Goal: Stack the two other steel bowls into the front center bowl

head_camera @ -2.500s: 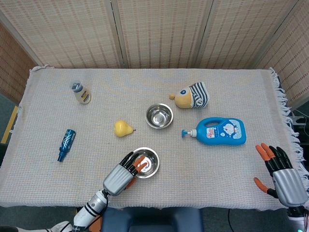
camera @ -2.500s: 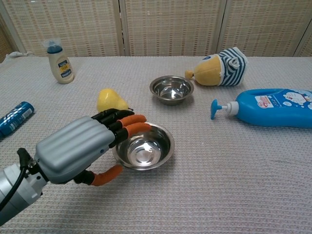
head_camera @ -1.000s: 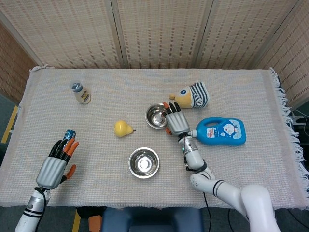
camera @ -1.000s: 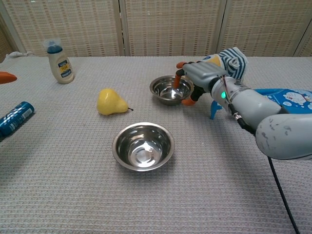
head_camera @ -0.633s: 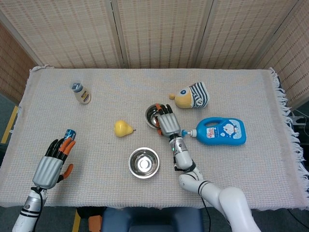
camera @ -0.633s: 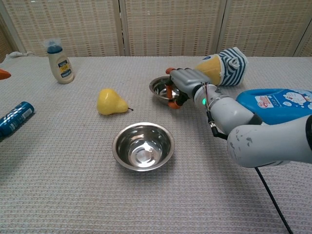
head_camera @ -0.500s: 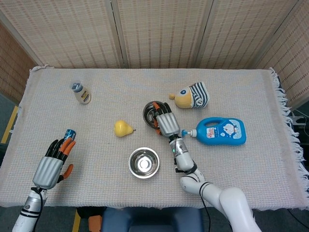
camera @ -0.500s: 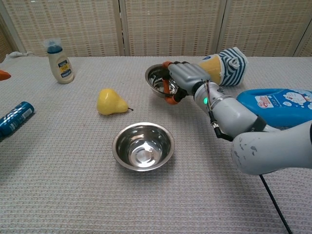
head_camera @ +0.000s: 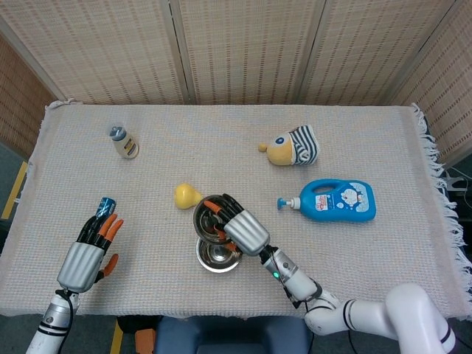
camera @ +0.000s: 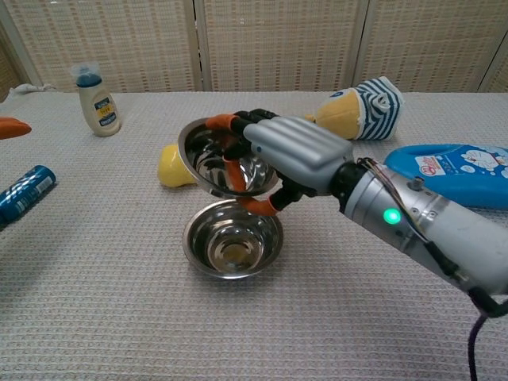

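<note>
a table (head_camera: 369, 140) covered with a pale woven cloth (head_camera: 184, 140) fills the scene; the cloth carries a fringe (head_camera: 435, 158) along its right edge. behind the table stands a folding screen (head_camera: 243, 48) of beige woven panels set in light frames, closing off the whole back. at the left, past the table edge, a dark grey floor (head_camera: 9, 173) shows with a yellow strip (head_camera: 18, 190). the light is even and soft, with faint shadows.

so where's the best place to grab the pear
Grip the pear around its round yellow body from the robot's left, with the left hand. It lies on its side, and the held bowl in the right hand crowds its right side.
</note>
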You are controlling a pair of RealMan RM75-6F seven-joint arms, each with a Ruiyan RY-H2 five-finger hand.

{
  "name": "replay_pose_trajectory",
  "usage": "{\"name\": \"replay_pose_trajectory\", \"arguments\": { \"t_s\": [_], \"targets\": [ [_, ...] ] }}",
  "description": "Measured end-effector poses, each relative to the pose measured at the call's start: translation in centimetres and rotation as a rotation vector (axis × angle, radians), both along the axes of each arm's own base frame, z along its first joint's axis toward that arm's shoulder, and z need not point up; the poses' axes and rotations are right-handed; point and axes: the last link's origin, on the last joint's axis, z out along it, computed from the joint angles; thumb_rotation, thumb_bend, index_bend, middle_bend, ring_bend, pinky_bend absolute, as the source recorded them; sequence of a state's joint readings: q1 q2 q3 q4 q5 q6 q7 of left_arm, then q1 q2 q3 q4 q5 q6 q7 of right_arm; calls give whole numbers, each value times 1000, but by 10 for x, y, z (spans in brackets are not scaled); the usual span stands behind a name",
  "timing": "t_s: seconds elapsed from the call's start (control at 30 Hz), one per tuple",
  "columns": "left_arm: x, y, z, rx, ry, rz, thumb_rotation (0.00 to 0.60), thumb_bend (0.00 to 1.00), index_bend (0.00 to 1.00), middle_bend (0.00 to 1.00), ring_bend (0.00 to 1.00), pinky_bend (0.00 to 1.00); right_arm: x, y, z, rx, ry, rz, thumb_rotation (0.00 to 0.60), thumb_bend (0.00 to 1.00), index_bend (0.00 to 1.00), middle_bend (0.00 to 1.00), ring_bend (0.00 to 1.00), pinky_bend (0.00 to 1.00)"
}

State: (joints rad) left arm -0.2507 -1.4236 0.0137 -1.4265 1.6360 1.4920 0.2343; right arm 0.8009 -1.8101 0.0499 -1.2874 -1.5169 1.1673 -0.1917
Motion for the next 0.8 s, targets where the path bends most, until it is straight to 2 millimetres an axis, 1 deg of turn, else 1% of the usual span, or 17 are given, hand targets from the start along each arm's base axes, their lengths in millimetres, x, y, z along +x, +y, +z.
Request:
{"name": "replay_pose_trajectory", "arguments": {
  "t_s": [0.1, 0.2, 0.3, 0.4, 0.47, 0.53, 0.57, 0.63, 0.67, 0.7, 0.8],
  "targets": [
    [2, -2, -1, 1, 3, 0, 600, 413, 0, 0, 0, 61, -16, 26, 14, 22, 51, 46, 600, 414, 721, 65, 0, 0],
    [2, -3, -2, 3, 7, 4, 600, 413, 0, 0, 0, 61, -27, 40, 20, 23, 102, 63, 600, 414, 657, 65, 0, 0],
    [1, -4, -3, 2, 9, 16, 600, 413, 0, 0, 0, 61, -32, 46, 18, 45, 119, 43, 600, 414, 563, 64, 0, 0],
    [0, -5, -2, 8, 2, 23, 600, 413, 0, 0, 0, 61, -32, 45, 16, 68, 107, 19, 600, 414, 485, 64, 0, 0],
    [-2, -6, -1, 12, 2, 27, 600, 413, 0, 0, 0, 61, -32, 44, 14, 74, 90, 7, 600, 414, 405, 64, 0, 0],
    [-3, -8, 1, 15, -2, 33, 600, 413, 0, 0, 0, 61, -31, 41, 13, 80, 74, 0, 600, 414, 301, 61, 0, 0],
    [-4, -9, 2, 16, -4, 36, 600, 414, 0, 0, 0, 62, -31, 41, 13, 80, 72, 1, 600, 414, 237, 52, 0, 0],
    [-6, -11, 5, 18, -9, 44, 600, 415, 0, 0, 0, 61, -30, 41, 13, 86, 66, 3, 600, 411, 73, 18, 0, 0],
    [-7, -11, 6, 19, -12, 46, 600, 414, 0, 0, 0, 61, -31, 41, 14, 88, 65, 3, 600, 394, 31, 7, 0, 0],
    [-8, -12, 7, 20, -16, 49, 600, 414, 0, 0, 0, 62, -31, 41, 16, 90, 64, 2, 600, 355, 6, 1, 0, 0],
    [-11, -16, 13, 21, -28, 60, 600, 414, 0, 0, 0, 63, -35, 43, 27, 88, 60, -8, 600, 176, 0, 0, 0, 0]
  ]
}}
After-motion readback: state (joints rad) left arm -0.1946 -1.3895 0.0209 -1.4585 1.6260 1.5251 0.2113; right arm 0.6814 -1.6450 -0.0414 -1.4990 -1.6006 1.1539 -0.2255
